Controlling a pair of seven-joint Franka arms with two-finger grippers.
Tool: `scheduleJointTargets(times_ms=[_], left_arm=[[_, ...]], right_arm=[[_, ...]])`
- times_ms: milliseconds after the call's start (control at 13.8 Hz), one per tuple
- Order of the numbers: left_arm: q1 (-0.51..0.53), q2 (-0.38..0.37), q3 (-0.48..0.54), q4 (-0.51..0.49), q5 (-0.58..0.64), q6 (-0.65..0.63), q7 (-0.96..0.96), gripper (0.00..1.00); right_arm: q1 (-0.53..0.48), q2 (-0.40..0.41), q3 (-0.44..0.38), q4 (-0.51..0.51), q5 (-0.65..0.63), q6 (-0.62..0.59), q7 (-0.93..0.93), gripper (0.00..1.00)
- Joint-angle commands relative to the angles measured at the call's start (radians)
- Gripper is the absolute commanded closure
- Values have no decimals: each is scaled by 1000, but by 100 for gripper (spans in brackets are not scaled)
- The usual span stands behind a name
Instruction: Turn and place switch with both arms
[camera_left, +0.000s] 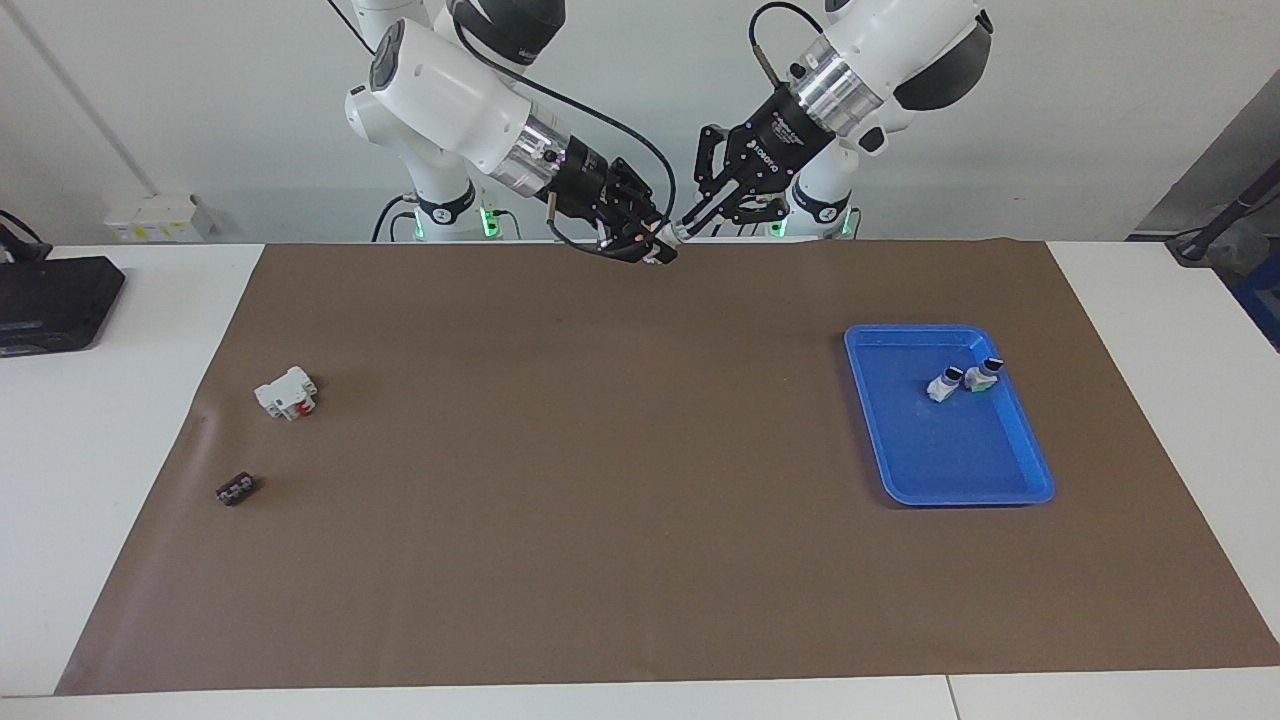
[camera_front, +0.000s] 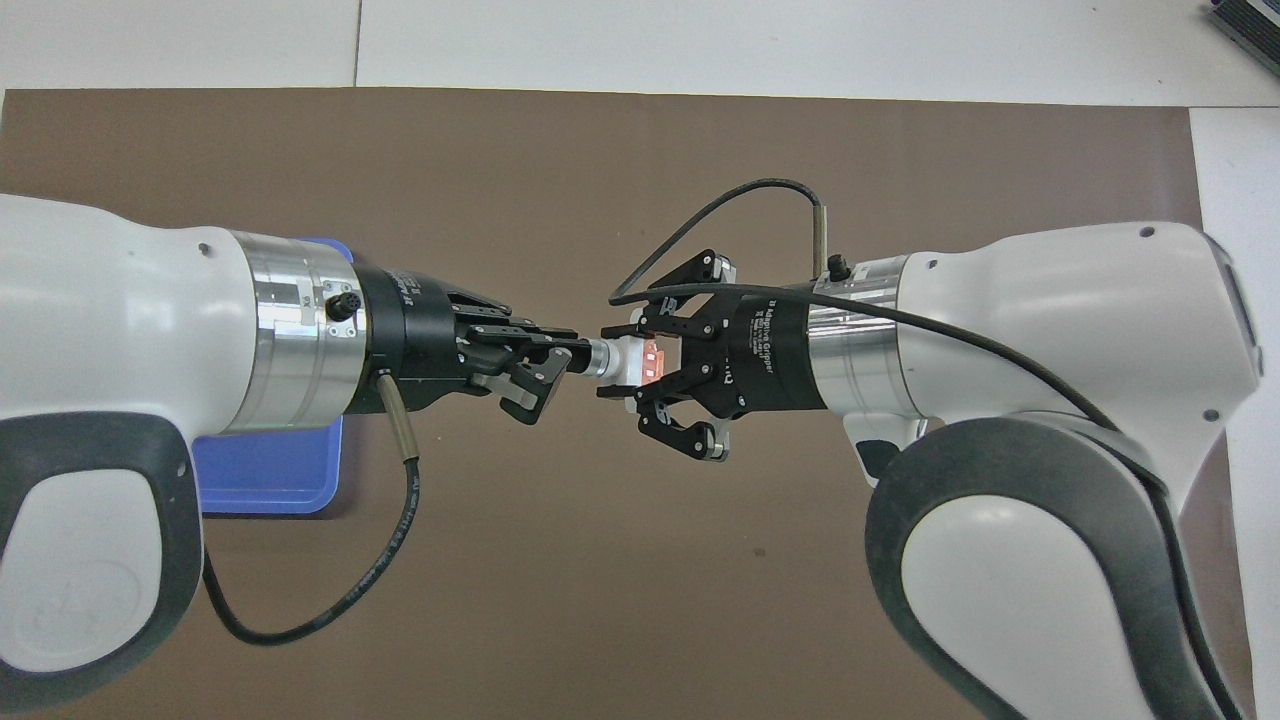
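Start at the left arm's end of the overhead view: your left gripper (camera_front: 560, 355) is up over the brown mat (camera_left: 600, 480), fingers pinched tight on the silver-and-black knob end of the switch (camera_front: 625, 360). The switch itself hangs in mid-air between the two wrists, above the middle of the mat, white body level and orange block facing the right gripper's palm. Move across and there's your right gripper (camera_front: 630, 362), fingers closed on the switch's white body from the other end. So both hands have it at once: you look to be in the turning step, one hand steadying the body while the other works the knob.

Next, by my read, you need to finish the twist without dragging the body out of the right hand's grip, then let one hand go cleanly before any carry. The blue tray (camera_left: 1010, 440) at the left arm's end already holds two green-and-white switches (camera_left: 965, 381), so that's the likely drop. Toward the right arm's end, the white block with a red part (camera_left: 286, 392) and a small dark piece (camera_left: 236, 490) lie on the mat.
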Motion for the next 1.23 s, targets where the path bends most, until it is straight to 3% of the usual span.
scheduleJointTargets(times_ms=[0,433,578,650,722,939,1155], left_arm=[[50,-34,11,-105,94,19,-190,100],[50,-34,11,-103,94,17,-191,100],[50,-34,12,-102,94,17,-190,100],[50,-34,12,-102,94,15,-190,100],[48,-34,12,-103,95,15,-188,100],[44,-35,11,-105,138,15,-188,100],[35,-67,9,-161,276,26,-167,100]], right_arm=[[-22,-65,-12,7,8,-37,10,100],[-23,-65,-12,9,8,-40,10,100],[-23,-65,-12,9,-3,-49,1,54],[-23,-65,-12,12,-25,-60,-6,14],[-22,-65,-12,15,-55,-75,-24,1],[-32,-78,-14,16,-96,-153,-155,1],[-43,-106,-23,13,-286,-224,-372,1]])
